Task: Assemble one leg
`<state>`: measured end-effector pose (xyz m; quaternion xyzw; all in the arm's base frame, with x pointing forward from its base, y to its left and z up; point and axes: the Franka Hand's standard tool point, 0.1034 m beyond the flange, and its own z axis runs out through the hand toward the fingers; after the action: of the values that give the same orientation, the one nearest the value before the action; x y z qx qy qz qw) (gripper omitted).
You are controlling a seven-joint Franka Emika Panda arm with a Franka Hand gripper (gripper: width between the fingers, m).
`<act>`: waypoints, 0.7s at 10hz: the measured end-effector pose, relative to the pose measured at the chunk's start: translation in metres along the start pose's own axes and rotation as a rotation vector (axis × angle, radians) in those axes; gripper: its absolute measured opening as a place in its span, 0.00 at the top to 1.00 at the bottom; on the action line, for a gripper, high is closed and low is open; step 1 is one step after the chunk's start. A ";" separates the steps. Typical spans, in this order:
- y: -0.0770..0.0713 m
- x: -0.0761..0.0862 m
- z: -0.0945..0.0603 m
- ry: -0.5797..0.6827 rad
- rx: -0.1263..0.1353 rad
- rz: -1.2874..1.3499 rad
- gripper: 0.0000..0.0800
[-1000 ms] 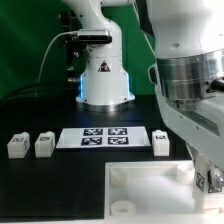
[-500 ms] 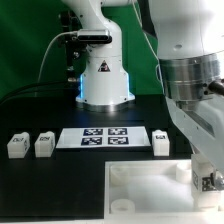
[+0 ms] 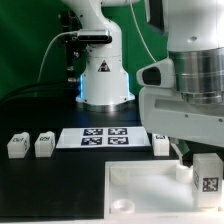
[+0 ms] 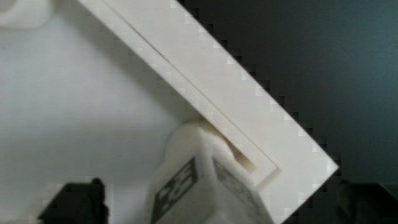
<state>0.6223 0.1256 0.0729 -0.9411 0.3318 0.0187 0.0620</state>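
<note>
My gripper is open around a leg, a small white block whose black-and-white tag faces the exterior camera. The leg stands at the corner of the large white panel on the exterior view's right. In the wrist view the leg sits blurred and tilted between my fingers, beside the panel's edge. Both dark fingers show. Three more legs stand on the table: two at the exterior view's left and one just behind the panel.
The marker board lies flat in the middle of the black table. The robot's white base stands behind it. My arm's bulky wrist fills the exterior view's upper right above the panel.
My wrist has turned and shifted toward the exterior view's right. The released leg, earlier partly covered by my gripper, now shows fully and sits slightly higher and more to the left.
</note>
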 end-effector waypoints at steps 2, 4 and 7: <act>0.000 0.005 -0.005 0.027 -0.039 -0.374 0.19; 0.002 0.011 -0.004 0.035 -0.044 -0.625 0.19; 0.002 0.013 -0.002 0.039 -0.040 -0.603 0.52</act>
<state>0.6310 0.1154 0.0734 -0.9984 0.0382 -0.0123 0.0395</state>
